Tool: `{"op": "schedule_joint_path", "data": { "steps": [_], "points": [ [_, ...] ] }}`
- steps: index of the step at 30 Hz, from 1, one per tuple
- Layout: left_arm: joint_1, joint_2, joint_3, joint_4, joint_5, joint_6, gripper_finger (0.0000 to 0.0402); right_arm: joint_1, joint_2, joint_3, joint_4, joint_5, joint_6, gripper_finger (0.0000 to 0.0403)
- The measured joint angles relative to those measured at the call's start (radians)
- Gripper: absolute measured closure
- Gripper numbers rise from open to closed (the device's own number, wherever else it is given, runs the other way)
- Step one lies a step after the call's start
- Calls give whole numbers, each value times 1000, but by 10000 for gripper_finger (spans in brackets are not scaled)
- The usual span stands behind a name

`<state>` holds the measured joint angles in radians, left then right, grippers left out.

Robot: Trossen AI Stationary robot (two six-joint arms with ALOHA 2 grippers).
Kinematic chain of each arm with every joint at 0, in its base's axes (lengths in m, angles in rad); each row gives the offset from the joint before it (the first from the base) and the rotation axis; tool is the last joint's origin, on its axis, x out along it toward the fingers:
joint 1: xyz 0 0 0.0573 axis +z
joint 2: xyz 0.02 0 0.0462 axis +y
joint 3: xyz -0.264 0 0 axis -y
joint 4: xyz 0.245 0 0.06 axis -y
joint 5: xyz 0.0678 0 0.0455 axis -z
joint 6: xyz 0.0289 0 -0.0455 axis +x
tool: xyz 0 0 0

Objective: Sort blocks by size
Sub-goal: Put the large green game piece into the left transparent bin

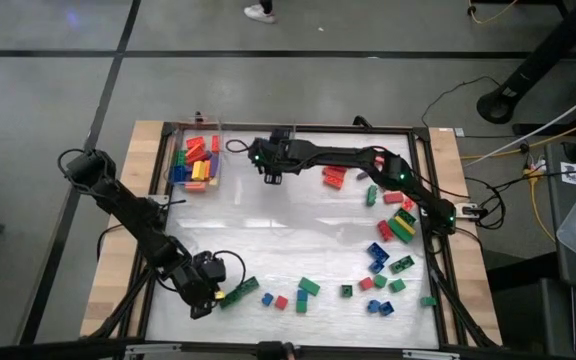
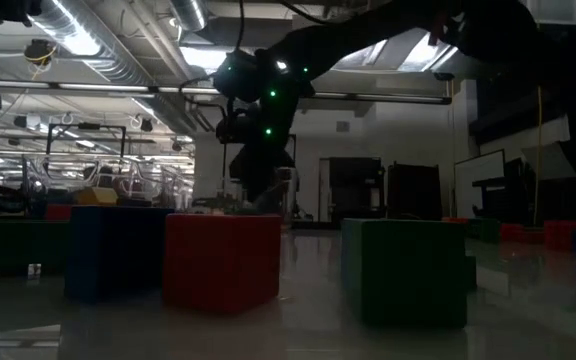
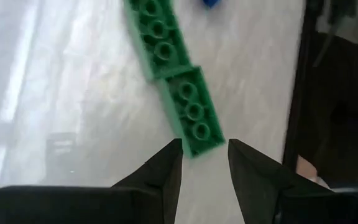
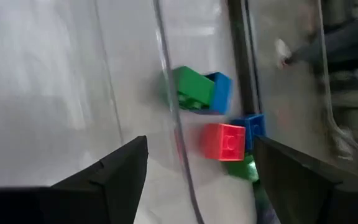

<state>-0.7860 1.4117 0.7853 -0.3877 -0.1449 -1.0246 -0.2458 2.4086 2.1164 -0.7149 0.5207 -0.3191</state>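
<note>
A glossy white work surface [image 1: 268, 240], framed by a black rail on a wooden table [image 1: 118, 250], stands on a grey concrete floor crossed by dark lines. At the far left corner of the surface sits a clear plastic bin [image 1: 198, 160] packed with long rectangular studded plastic bricks [image 1: 200, 165] in red, orange, yellow, green and blue. Loose studded bricks lie scattered over the right half and along the near edge: green and yellow long ones [image 1: 401, 225] near the right rail, red ones [image 1: 334, 177] near the far middle, and small square blue, green and red ones [image 1: 378, 282] toward the near right.

The left gripper [image 3: 204, 163] is low at the near left part of the surface. Its dark fingers [image 3: 166, 171] stand a narrow gap apart, with the end of a long green studded brick [image 3: 193, 112] just in front of the gap; nothing is clamped between them. A second long green brick [image 3: 157, 34] lies end to end with the first, slightly angled.

The right gripper [image 4: 201, 177] hangs above the far middle of the surface, just beside the clear bin, its fingers [image 4: 126, 165] spread wide and empty. Past them, through the bin's transparent wall [image 4: 173, 106], green, blue and red bricks [image 4: 224, 140] are piled.

In the low view, a dark blue block [image 2: 113, 250], a red block [image 2: 222, 260] and a green block [image 2: 408, 268] stand close to the camera.
</note>
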Motion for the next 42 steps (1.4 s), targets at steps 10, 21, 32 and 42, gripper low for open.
{"op": "schedule_joint_path", "data": {
  "steps": [10, 21, 32, 42],
  "points": [
    [0, 17, 0, 6, -34, -18, 284, 6, -1, 86, -76, -25, -28, 118],
    [4, 21, 0, 4, -37, -92, 279, 53, -1, 128, -107, -36, -28, 118],
    [7, 66, 0, 101, -42, -119, 178, 124, -1, 128, -231, -19, -26, 118],
    [0, 172, 0, 163, -41, -72, 167, 244, -1, 128, -317, 48, -27, 118]
  ]
}}
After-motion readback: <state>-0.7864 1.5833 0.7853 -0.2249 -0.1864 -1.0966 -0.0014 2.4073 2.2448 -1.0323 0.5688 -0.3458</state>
